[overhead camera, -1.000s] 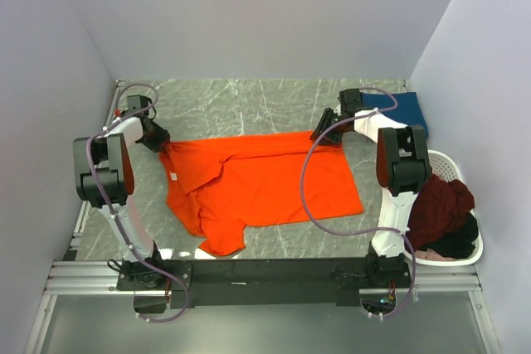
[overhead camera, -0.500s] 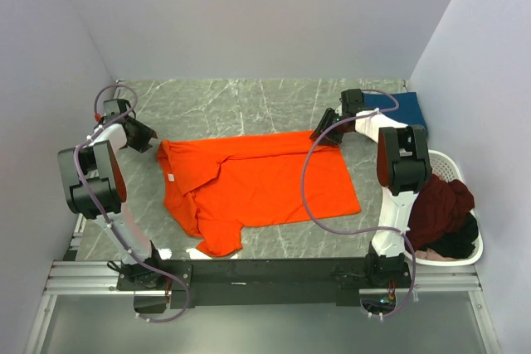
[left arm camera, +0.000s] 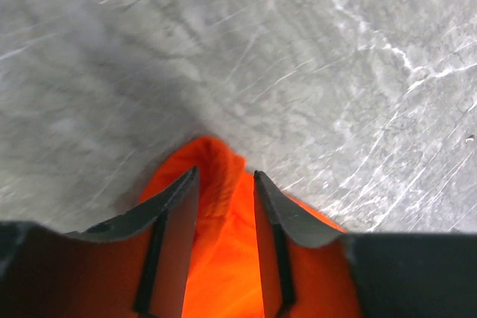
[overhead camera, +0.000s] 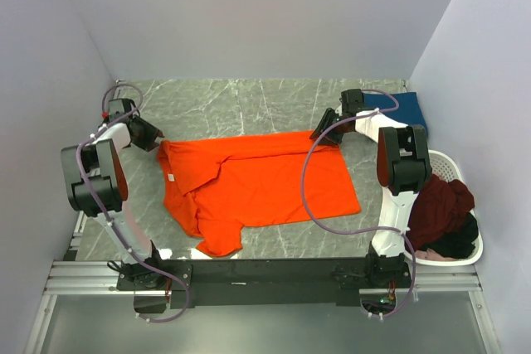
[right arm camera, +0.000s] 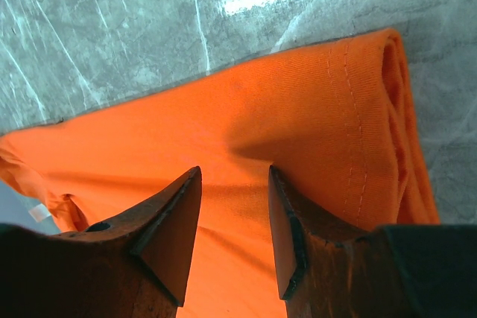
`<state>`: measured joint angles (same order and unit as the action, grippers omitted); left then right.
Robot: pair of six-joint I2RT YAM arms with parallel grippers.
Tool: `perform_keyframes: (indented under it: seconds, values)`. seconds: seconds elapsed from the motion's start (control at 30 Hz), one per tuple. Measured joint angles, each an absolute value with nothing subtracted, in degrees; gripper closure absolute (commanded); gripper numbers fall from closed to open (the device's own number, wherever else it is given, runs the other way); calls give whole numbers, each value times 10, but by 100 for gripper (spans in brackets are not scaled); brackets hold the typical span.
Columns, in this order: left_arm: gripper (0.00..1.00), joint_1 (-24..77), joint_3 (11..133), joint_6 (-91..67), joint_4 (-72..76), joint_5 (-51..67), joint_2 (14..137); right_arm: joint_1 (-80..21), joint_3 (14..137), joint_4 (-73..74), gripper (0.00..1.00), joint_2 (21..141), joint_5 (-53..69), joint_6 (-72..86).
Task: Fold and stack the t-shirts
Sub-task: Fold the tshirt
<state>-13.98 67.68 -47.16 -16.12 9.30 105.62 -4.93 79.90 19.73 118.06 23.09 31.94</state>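
A bright orange t-shirt (overhead camera: 261, 180) lies spread on the marble table, with its left part folded over and a sleeve toward the near edge. My left gripper (overhead camera: 155, 138) is at the shirt's far left corner. In the left wrist view its jaws (left arm camera: 226, 174) stand apart, with a bunched orange hem (left arm camera: 216, 176) between them. My right gripper (overhead camera: 326, 135) is on the shirt's far right corner. Its jaws (right arm camera: 235, 170) are open over flat orange cloth (right arm camera: 298, 109). A folded navy t-shirt (overhead camera: 400, 110) lies at the far right.
A white oval basket (overhead camera: 449, 165) stands at the right edge, holding a dark maroon t-shirt (overhead camera: 441, 205) and a black one (overhead camera: 458, 243). Grey walls close in on the left, right and far sides. Bare marble (overhead camera: 249, 105) lies beyond the orange shirt.
My left arm swung out to the left, and its gripper then came back slightly toward the shirt's corner. The shirt's left edge shifted a little left. The right arm has not moved.
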Motion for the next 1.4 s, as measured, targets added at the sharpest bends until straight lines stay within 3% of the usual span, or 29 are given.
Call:
perform_keyframes:
  seconds: [0.47, 1.03, 1.27, 1.3, 1.33, 1.4]
  values:
    - [99, -126, 699, -464, -168, 65, 1105, -48, 797, 193, 52, 1181, 232, 328]
    - [96, -171, 661, -488, -148, 57, 1033, -48, 795, 189, 52, 1181, 232, 349]
    - [86, -171, 628, -492, -139, 50, 1040, -48, 795, 189, 51, 1181, 231, 346]
    - [77, -171, 631, -491, -142, 48, 1043, -48, 795, 189, 51, 1181, 231, 342]
    - [77, -171, 639, -489, -144, 45, 1048, -48, 795, 189, 51, 1181, 232, 336]
    - [68, -171, 650, -480, -150, 36, 1049, -48, 797, 192, 51, 1178, 230, 328]
